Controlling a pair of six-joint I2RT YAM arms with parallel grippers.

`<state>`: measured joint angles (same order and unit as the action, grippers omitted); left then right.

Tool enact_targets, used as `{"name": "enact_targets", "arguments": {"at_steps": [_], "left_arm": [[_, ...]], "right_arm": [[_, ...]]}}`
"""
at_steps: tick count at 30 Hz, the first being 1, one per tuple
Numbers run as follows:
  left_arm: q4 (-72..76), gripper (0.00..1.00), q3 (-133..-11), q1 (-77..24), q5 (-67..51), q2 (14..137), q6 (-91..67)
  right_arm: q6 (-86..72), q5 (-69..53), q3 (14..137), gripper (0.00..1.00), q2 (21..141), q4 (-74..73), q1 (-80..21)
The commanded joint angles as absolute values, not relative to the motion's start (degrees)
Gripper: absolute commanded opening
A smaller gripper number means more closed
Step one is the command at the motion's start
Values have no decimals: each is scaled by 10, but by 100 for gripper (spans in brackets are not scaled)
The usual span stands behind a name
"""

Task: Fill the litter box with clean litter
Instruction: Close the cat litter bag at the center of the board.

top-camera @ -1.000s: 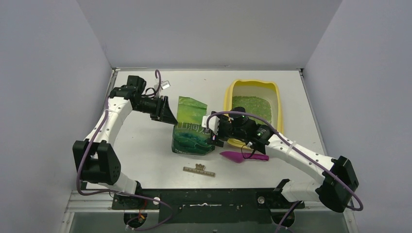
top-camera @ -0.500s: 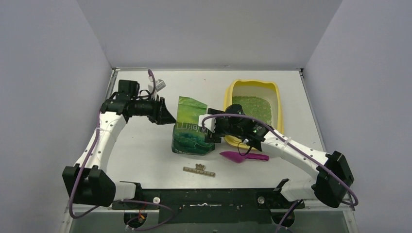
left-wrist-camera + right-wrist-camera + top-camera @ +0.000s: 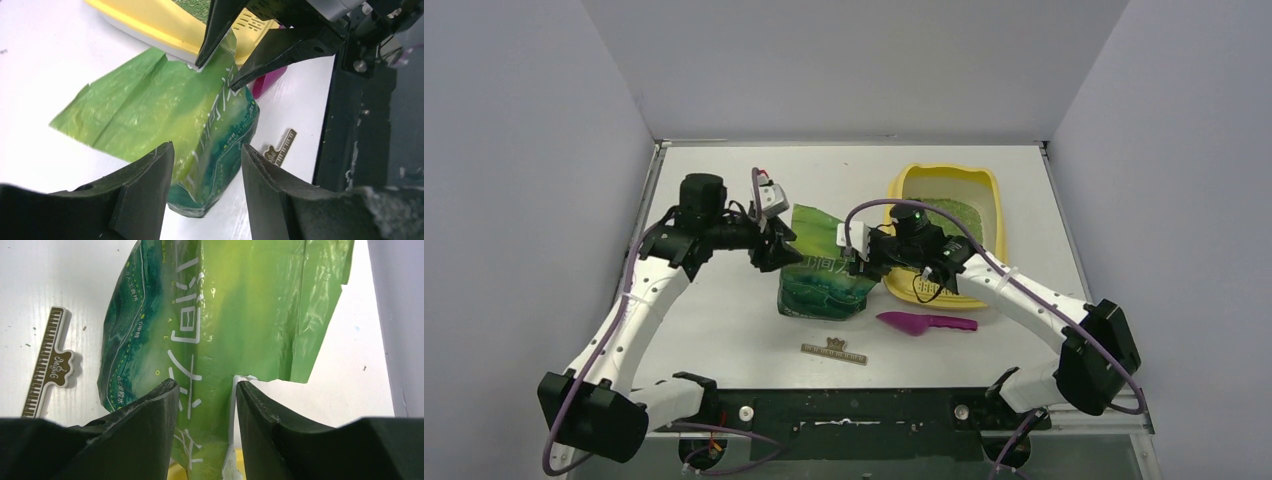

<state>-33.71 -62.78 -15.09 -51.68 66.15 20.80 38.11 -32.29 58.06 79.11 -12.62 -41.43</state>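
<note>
The pale yellow litter box [image 3: 996, 200] stands at the back right with light-green clean litter [image 3: 956, 213] in it. A glossy green bag [image 3: 817, 282] stands just left of the box, its torn top flopped back. My left gripper [image 3: 781, 250] is at the bag's upper left side, jaws apart, and the bag [image 3: 210, 115] lies ahead of the left gripper [image 3: 207, 150]. My right gripper [image 3: 862, 264] is at the bag's right edge beside the box. In the right wrist view the right gripper [image 3: 207, 385] straddles the bag's edge [image 3: 215, 340], with a slim gap left at one finger.
A magenta scoop [image 3: 924, 323] lies on the table in front of the box. A small brown piano-shaped clip [image 3: 834, 350] lies nearer the front edge. Grey walls close in the table on three sides.
My left arm swung right and reached the bag's left side, its jaws a little wider. My right gripper moved back along the bag's right edge and its jaws narrowed around it.
</note>
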Motion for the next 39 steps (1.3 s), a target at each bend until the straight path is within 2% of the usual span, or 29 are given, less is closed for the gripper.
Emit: {"name": "enact_targets", "arguments": {"at_steps": [1,5,8,18,20,23,26,28,31,36,39], "left_arm": [[-368,50,-685,-196,-473,688,356],[-381,53,-699,-235,-425,711,412],[-392,55,-701,-259,-405,730,454],[-407,56,-707,-310,-338,785,538],[-410,56,-704,-314,-328,793,544],[-406,55,-700,-316,-324,800,543],[-417,44,-699,-316,-327,802,544],[-432,26,-701,-316,-327,804,542],[-440,1,-699,-314,-324,801,536],[-442,0,-686,-306,-350,779,529],[-461,0,-692,-294,-377,772,519]], "right_arm": [[376,-386,618,45,805,-147,-410],[374,-387,612,53,806,-139,-409],[369,-389,609,54,807,-129,-408],[343,-412,605,40,817,-120,-406],[341,-417,601,35,818,-115,-406],[331,-422,593,35,818,-101,-405],[325,-426,586,36,817,-90,-404],[321,-427,581,38,817,-84,-404],[298,-428,558,50,806,-39,-396],[263,-442,513,62,773,31,-363],[319,-449,517,60,757,-32,-361]]}}
